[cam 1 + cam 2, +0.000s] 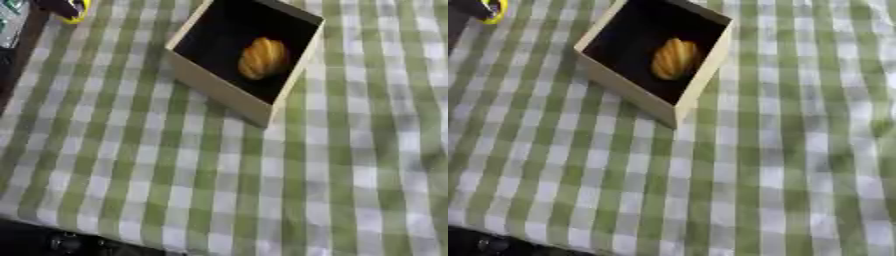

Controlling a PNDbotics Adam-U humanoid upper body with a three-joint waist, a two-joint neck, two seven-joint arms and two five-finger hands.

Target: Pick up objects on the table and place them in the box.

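Observation:
A cream-walled box (219, 85) with a dark inside stands tilted on the green and white checked cloth, at the upper middle. Inside it lies an orange-brown ridged object (262, 57), shaped like a small loaf. At the far left corner of the table, a small yellow thing (74, 15) shows with a dark shape (54, 6) on it, cut off by the picture's top edge. I cannot make out what the dark shape is. Neither of my hands shows in either view.
The checked cloth (262, 190) covers the table in front of and to the right of the box. The table's left edge (22, 55) runs down the upper left. Dark robot parts with round fittings (66, 243) show at the bottom left.

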